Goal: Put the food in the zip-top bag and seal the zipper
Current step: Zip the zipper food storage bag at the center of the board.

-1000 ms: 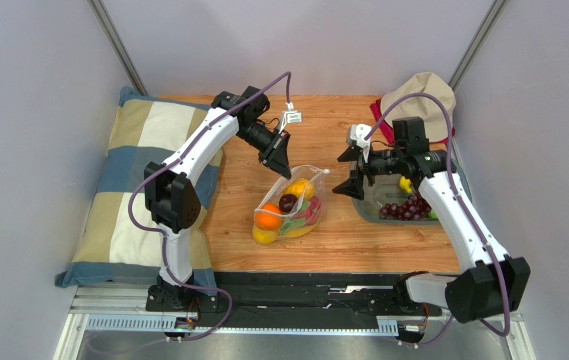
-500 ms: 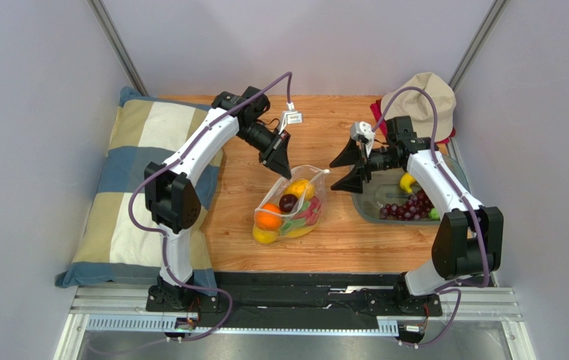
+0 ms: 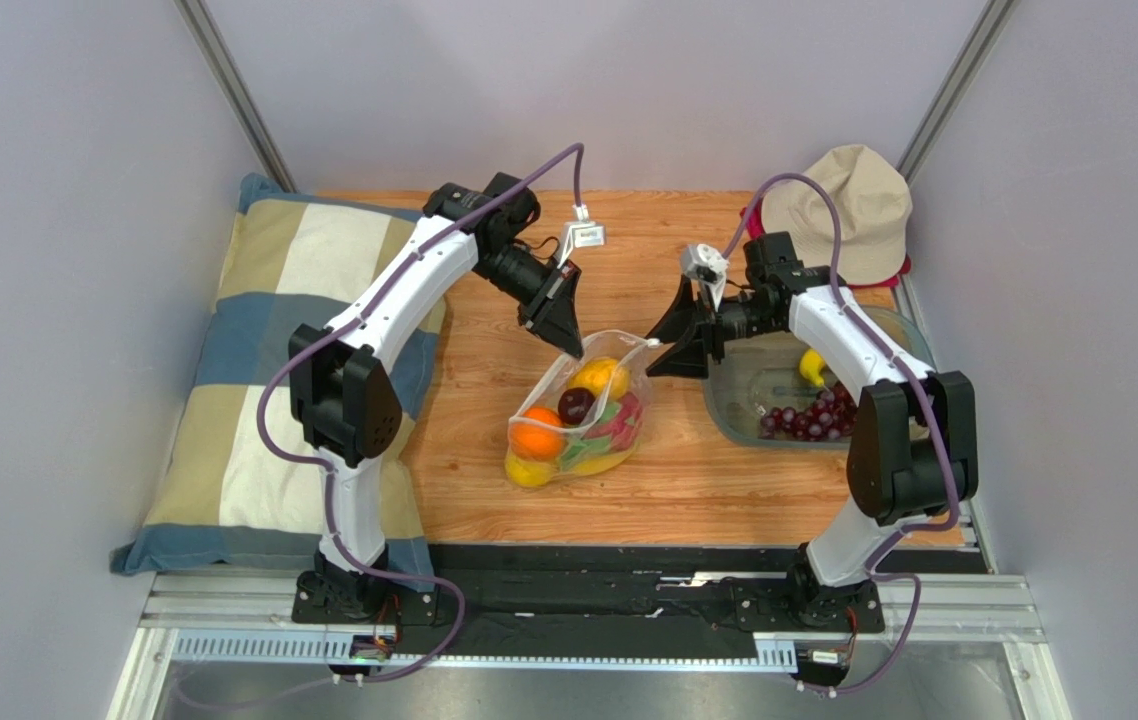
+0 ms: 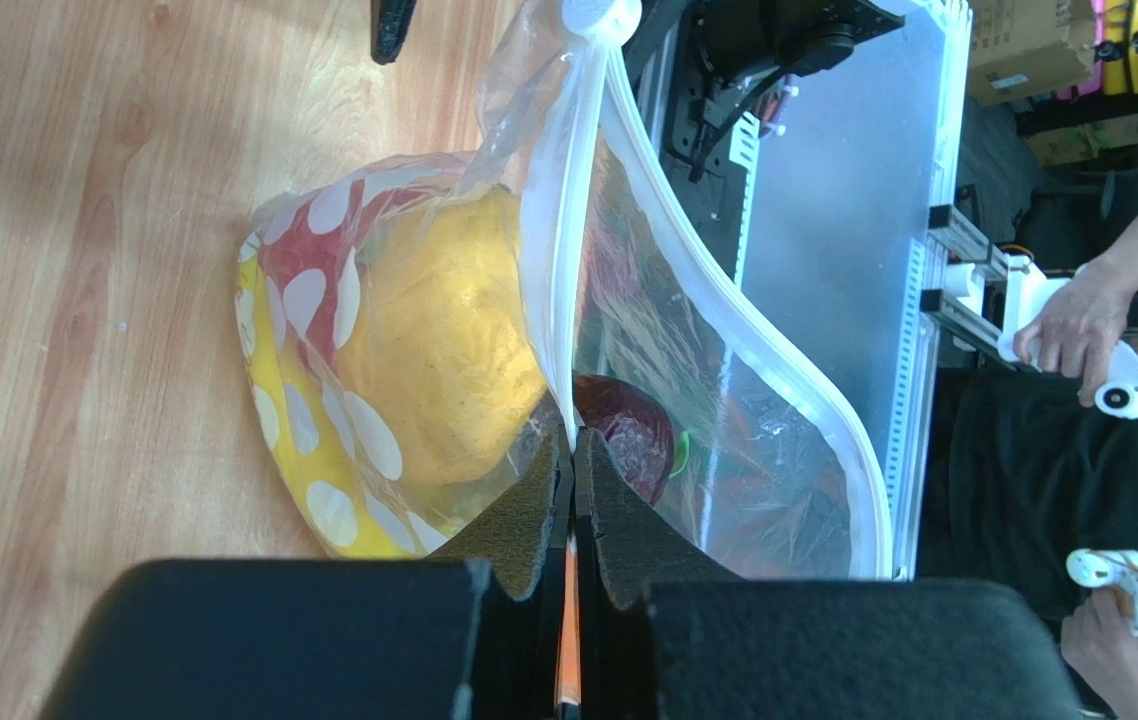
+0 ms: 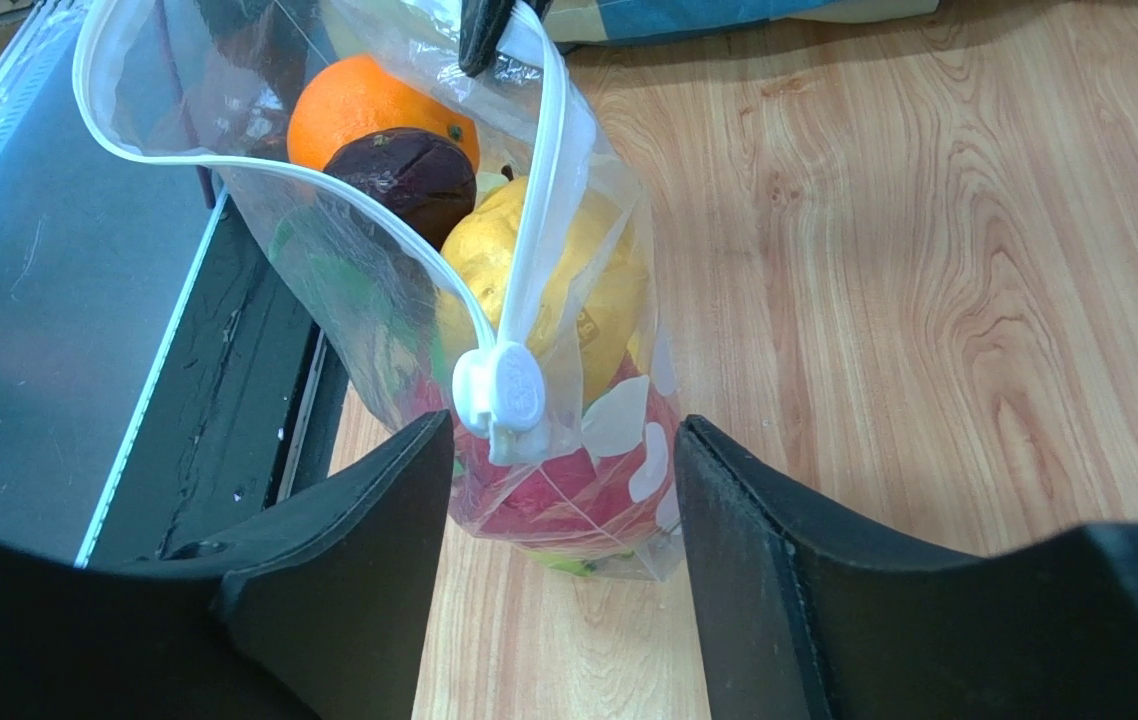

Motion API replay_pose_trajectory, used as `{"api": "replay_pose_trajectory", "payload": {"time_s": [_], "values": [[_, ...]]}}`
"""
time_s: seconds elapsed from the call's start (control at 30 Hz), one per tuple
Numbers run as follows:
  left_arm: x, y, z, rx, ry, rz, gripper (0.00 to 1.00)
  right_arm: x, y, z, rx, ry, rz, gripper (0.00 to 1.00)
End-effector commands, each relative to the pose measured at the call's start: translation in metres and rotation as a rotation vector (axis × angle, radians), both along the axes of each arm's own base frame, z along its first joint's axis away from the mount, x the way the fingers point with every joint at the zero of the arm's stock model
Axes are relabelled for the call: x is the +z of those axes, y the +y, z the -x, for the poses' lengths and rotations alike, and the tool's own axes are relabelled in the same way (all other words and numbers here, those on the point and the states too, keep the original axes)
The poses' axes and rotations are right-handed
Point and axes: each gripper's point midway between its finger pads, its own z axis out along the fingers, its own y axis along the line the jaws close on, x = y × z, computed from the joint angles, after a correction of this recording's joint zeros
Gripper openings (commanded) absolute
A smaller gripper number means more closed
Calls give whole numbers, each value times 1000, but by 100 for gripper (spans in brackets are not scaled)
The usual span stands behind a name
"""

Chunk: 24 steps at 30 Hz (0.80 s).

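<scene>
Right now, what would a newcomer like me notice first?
The dotted zip-top bag mid-table, bulging with an orange and other bright fruit. The left fingers pinch its mouth edge, while the right fingers stand open either side of its white slider. Dark grapes sit in a grey tray on the right.

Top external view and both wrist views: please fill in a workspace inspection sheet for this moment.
Surface: wooden table, no spills seen.
Job's things: zip-top bag holds an orange and other fruit, and its mouth is open; zipper slider sits at one end of the mouth; grapes and a yellow fruit lie in the grey tray.
Clutter: pillow, beige hat.
Claws: left claw shut on the bag's rim; right claw open, straddling the slider.
Cables: purple cable along each arm.
Surroundings: grey walls; a person's hand beyond the table.
</scene>
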Motion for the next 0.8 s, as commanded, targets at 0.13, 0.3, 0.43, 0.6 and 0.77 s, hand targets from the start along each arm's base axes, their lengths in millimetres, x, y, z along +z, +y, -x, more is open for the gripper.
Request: {"api": "replay_pose_trajectory", "payload": {"time_s": [0.13,0.3,0.43,0.6,0.77], "values": [[14,1,10,-19,-4,33,3,27,6,-13,16,-70,-49,39],[12,3,9,-15,-8,21,3,28,4,-12,5,-76,-31,11],[13,5,7,-6,-22,18,3,25,1,-9,-11,-94,-2,0],[25,8,-7,42,-127,41,11,33,-1,-3,-18,-121,5,0],[50,9,-29,107,-326,56,33,44,-1,1,-14,-158,1,0]]}}
